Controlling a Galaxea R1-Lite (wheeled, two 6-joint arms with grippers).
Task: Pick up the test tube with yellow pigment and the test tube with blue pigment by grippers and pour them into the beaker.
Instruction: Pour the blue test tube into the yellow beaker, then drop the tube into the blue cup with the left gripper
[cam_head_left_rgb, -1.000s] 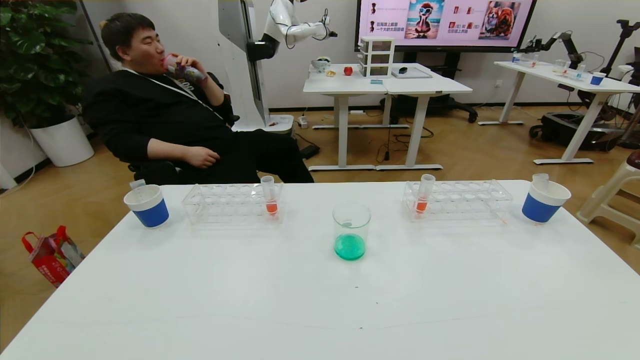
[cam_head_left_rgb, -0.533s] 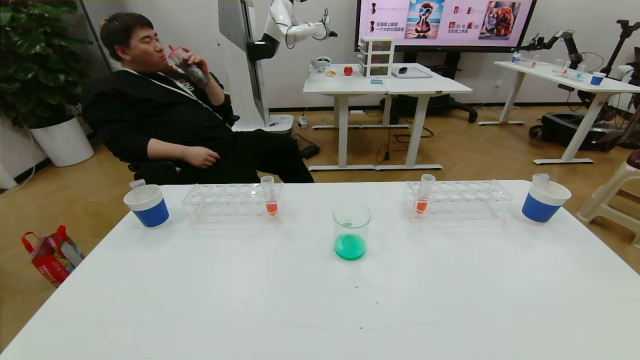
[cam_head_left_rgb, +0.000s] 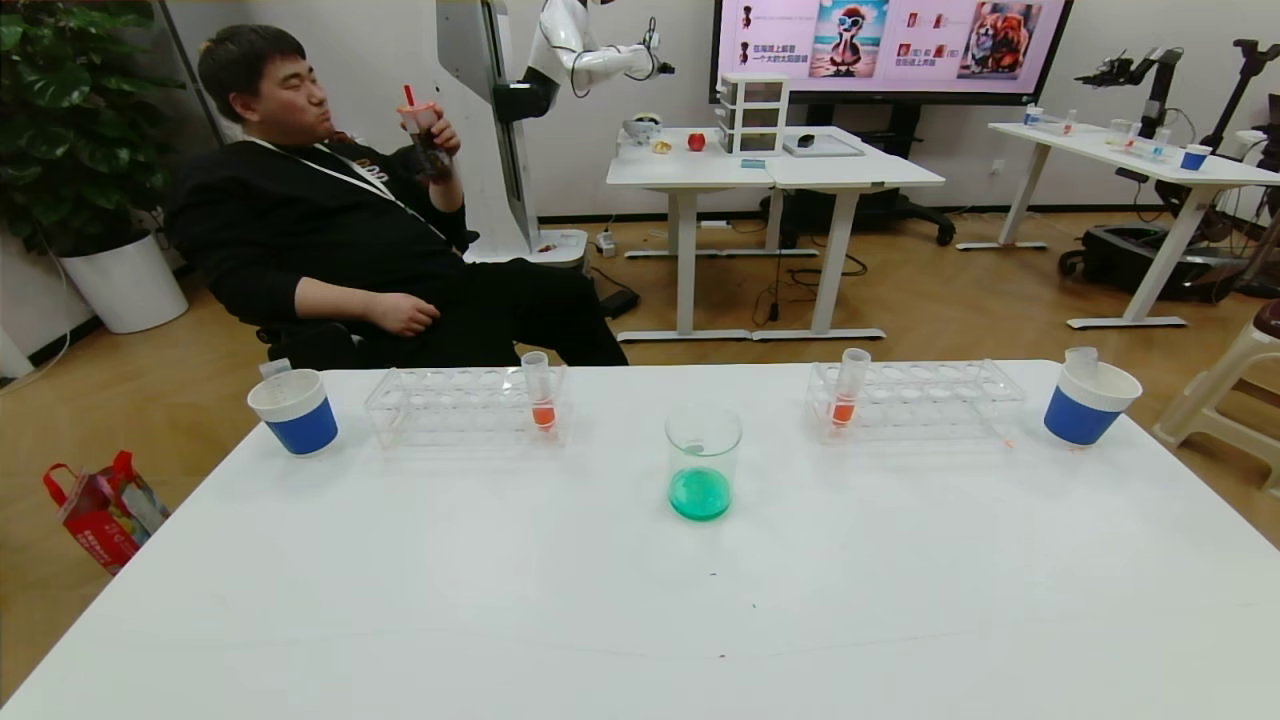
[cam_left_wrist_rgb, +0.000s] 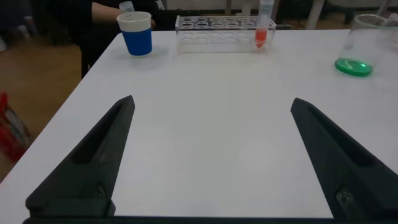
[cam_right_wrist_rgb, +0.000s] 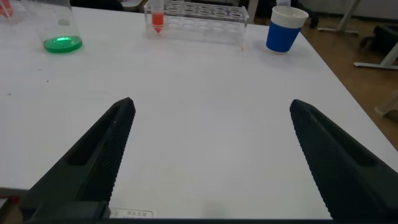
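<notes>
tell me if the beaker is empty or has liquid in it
Has liquid: the beaker stands upright on the table with a shallow green layer at its bottom.

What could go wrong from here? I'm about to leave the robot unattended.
The beaker already holds green liquid and stands alone mid-table; a careless reach could tip it. Both grippers, left and right, hang open and empty above the near table. Only orange-red tubes stand in the racks, so another grab might take the wrong colour.
</notes>
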